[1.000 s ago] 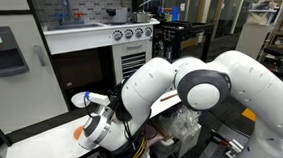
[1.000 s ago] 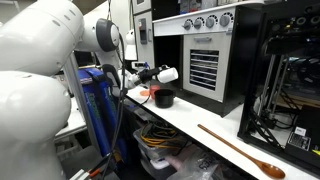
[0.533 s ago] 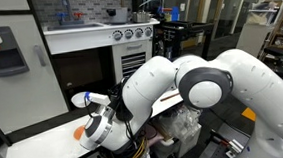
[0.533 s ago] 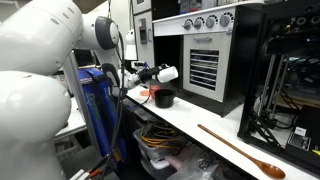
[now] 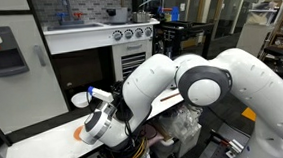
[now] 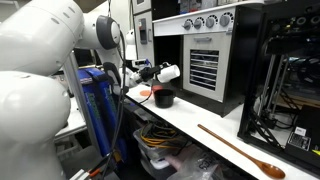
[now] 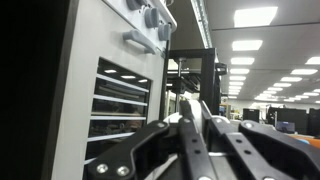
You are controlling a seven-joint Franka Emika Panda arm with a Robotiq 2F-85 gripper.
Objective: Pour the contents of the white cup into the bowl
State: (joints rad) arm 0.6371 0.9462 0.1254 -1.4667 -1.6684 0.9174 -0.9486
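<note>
Claw (image 6: 159, 73) with white cup (image 6: 170, 73), oven (image 6: 205, 62) behind

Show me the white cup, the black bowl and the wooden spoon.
white cup (image 6: 169, 73), in an exterior view, side wall
black bowl (image 6: 163, 101), in an exterior view, outer wall
wooden spoon (image 6: 230, 146), in an exterior view, mid-handle

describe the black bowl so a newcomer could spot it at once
Find the white counter in front of the oven with the row of knobs. The black bowl sits on it just below the white cup that the claw holds tipped sideways. It is the only dark vessel, beside a salmon-red disc.
</note>
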